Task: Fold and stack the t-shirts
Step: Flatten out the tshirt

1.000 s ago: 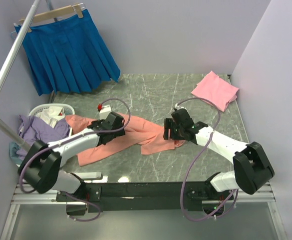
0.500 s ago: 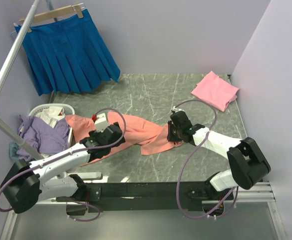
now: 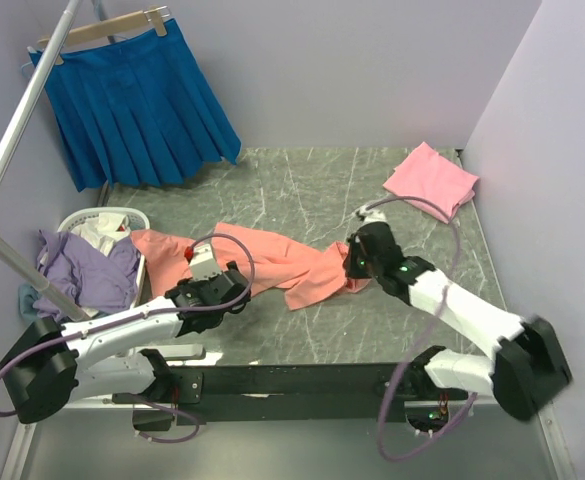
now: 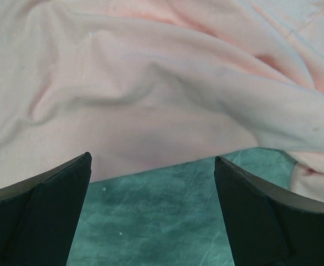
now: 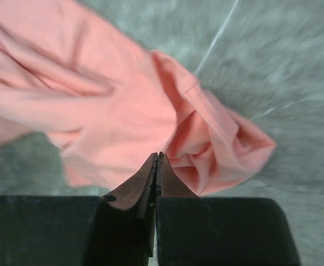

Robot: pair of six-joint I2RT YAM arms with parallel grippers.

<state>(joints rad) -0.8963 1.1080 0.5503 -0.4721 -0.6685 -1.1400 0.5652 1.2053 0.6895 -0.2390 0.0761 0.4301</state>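
So the salmon-orange tee [image 3: 272, 258] is lying rumpled across the middle of the table [image 3: 302, 190], stretched left to right. Its left end is up against the laundry basket [image 3: 102, 215].

The right gripper [image 3: 356, 262] sits at the tee's bunched-up right end. In the wrist view its jaws are pressed tight together with the tips right over the crumpled cloth. Honestly can't tell if any fabric is caught between them.

The left gripper [image 4: 152, 163] is on the near side of the tee, toward its left half, jaws spread wide. The tee's near edge lies just past the fingertips, with bare table showing between them.

The pink tee [image 3: 432, 180] is folded up in the far right corner, well apart from both grippers. A blue skirt [image 3: 137, 105] hangs at the far left.
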